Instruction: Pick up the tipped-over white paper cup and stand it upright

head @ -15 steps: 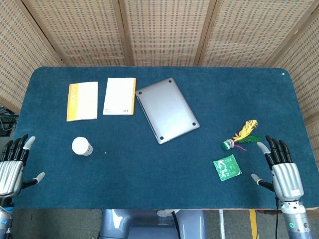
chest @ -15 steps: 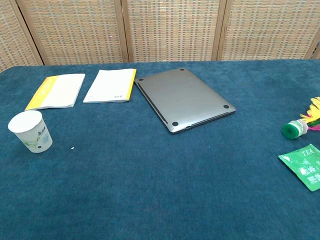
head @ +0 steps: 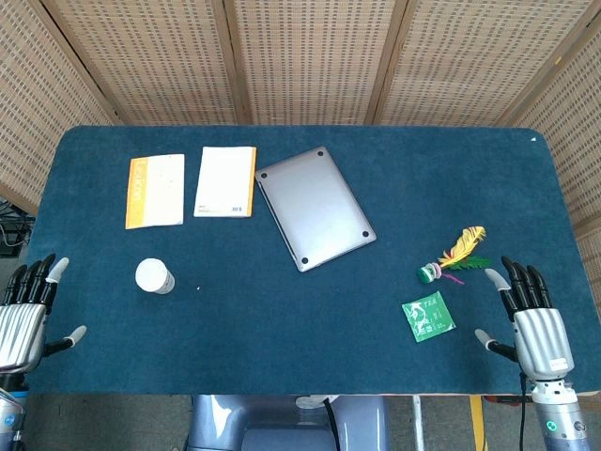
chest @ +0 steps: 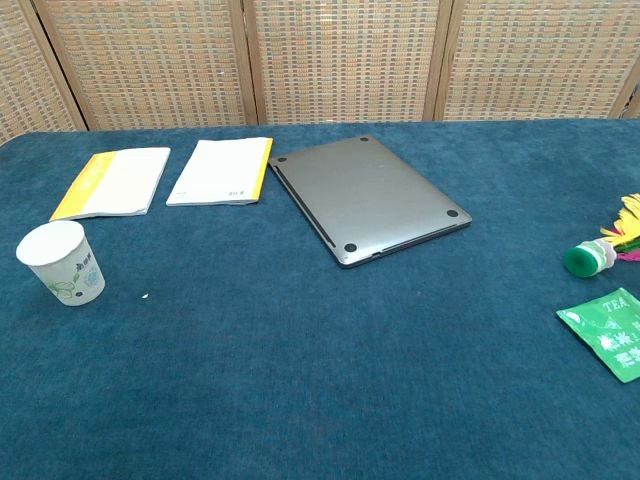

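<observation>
The white paper cup (chest: 62,262) stood mouth-up on the left of the blue felt table (head: 282,319), so by my reading the righting was done and the sound course was to leave it alone. At the near left edge the left hand (head: 23,315) hung with fingers spread, gripping nothing, near the cup but apart from it. The cup looked thin-walled, tapered, printed with green. Behind it lay two flat yellow-edged booklets (head: 156,191), then a smooth grey laptop (head: 315,209), underside up. Further right were a feathered shuttlecock (head: 454,255) and a glossy green tea sachet (head: 428,316). The right hand (head: 533,319) was likewise splayed and empty.
</observation>
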Robot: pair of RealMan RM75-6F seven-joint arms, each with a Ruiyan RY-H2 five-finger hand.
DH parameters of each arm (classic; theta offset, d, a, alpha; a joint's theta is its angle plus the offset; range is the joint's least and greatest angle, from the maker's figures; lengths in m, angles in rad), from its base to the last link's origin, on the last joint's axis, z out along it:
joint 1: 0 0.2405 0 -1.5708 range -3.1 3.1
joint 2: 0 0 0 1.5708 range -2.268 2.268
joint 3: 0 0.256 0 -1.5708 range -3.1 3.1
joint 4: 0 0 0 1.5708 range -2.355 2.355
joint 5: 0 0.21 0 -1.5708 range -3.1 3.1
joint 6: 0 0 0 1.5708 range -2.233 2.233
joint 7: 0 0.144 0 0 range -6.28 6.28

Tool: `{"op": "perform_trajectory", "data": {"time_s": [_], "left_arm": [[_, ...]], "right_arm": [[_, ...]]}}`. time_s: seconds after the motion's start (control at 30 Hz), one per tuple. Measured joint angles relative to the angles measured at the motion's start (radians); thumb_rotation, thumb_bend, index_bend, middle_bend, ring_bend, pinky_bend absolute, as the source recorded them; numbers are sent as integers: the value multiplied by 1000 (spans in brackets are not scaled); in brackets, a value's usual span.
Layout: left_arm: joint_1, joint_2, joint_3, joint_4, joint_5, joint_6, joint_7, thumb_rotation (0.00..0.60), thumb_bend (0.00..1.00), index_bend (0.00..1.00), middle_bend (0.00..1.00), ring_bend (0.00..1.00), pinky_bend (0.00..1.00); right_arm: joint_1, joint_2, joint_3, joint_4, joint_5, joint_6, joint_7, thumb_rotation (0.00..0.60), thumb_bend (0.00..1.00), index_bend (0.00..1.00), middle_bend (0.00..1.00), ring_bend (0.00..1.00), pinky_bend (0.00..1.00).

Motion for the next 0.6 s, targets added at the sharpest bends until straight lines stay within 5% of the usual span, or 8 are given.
{"op": "perform_trajectory", "data": {"time_s": [0.6], "left_arm": [[-73, 14, -34, -26, -98, -139, 37, 600, 176, 27, 0, 0, 0]], "right_arm": [[-1, 3, -3, -4, -4, -1, 14, 600, 127, 0, 0, 0, 0]]}}
